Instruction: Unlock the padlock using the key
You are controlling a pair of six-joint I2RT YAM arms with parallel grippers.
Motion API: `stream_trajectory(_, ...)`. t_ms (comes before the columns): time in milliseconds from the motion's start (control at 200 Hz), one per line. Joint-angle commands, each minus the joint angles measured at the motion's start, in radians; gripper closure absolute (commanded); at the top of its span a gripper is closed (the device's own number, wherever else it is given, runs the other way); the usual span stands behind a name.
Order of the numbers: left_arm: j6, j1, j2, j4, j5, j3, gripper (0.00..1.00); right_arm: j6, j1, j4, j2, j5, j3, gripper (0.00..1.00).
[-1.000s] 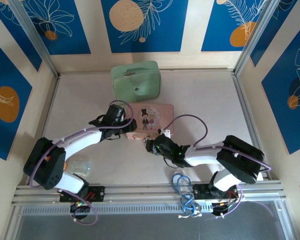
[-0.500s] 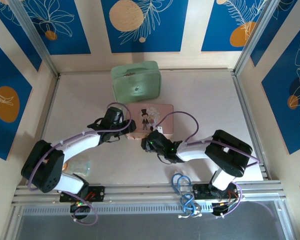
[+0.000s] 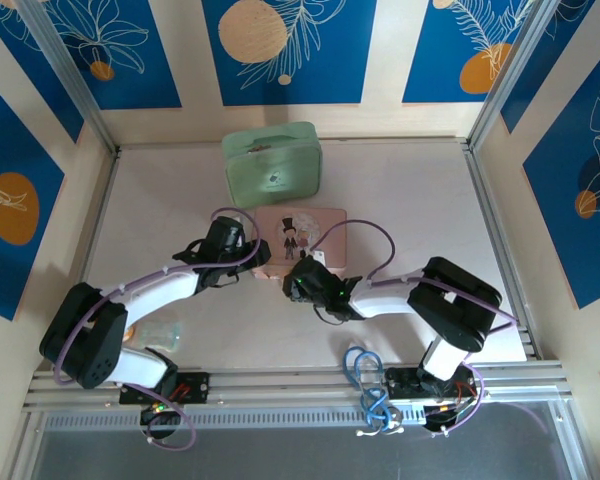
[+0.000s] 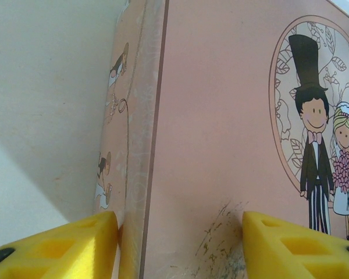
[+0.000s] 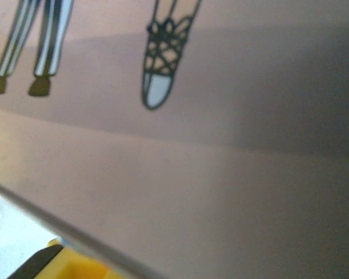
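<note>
Padlock: too small to pick out, so I cannot place it. Pink illustrated box (image 3: 325,225) sits mid-surface (image 3: 410,190). My left claw (image 4: 179,229) stands open astride the box's left edge, one finger beside the side wall and one over the lid. Right claw (image 3: 294,280) is close in at the near edge; I cannot tell its opening. Green case (image 3: 271,160) just behind. Open room to the right.

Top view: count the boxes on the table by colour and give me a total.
Green box: 1
Pink box: 1
Total: 2
</note>
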Motion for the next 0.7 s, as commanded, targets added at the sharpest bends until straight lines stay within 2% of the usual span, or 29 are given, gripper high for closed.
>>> stream_trajectory(0,-0.01,0.008,0.004,-0.092,0.023,-0.036,0.44,0.011,0.001,-0.084,0.034,-0.017,0.046,0.71)
stream_trajectory(65,-0.012,0.008,0.002,-0.089,0.018,-0.04,0.44,0.025,0.008,-0.17,0.039,0.002,0.082,0.8)
stream_trajectory(150,-0.015,0.007,0.0,-0.084,0.013,-0.045,0.45,0.051,0.024,-0.289,0.044,0.035,0.129,0.86)
stream_trajectory(280,-0.019,0.008,0.003,-0.081,0.012,-0.052,0.45,0.068,0.053,-0.435,0.037,0.095,0.189,0.88)
stream_trajectory(365,-0.022,0.008,0.004,-0.076,0.012,-0.057,0.46,0.058,0.074,-0.508,0.037,0.134,0.226,0.84)
stream_trajectory(465,-0.025,0.008,0.001,-0.074,0.013,-0.06,0.46,0.064,0.088,-0.57,0.028,0.165,0.25,0.7)
stream_trajectory(565,-0.025,0.008,-0.004,-0.076,0.012,-0.064,0.46,0.057,0.09,-0.557,-0.001,0.168,0.233,0.58)
stream_trajectory(695,-0.035,0.008,-0.011,-0.072,0.008,-0.07,0.47,0.003,0.079,-0.496,-0.01,0.132,0.219,0.49)
